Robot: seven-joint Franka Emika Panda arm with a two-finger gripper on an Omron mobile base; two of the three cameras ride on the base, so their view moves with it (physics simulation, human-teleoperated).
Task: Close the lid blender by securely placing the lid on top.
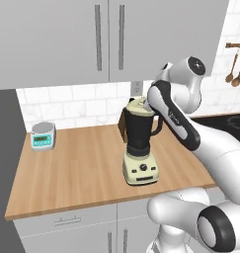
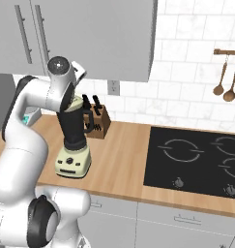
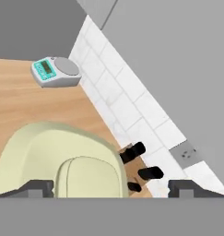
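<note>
Cream lid (image 3: 58, 161) fills the hand view just below the wide-spread fingers (image 3: 111, 188), which hold nothing; it sits on top of the blender (image 1: 140, 143), apparently released there so the jar is capped.

My wide-spread gripper (image 3: 111, 188) hangs just above the pale cream round lid (image 3: 62, 156) seated on the tall black-jarred blender (image 1: 140, 143). A wooden knife block (image 2: 99, 119) with black handles stands close behind the blender, against the white tiled wall. Grey upper cabinets (image 1: 67, 39) overhang above. The small teal-and-grey scale (image 1: 43, 135) sits well left; bare wooden counter (image 1: 77, 168) between leaves me passage.
</note>
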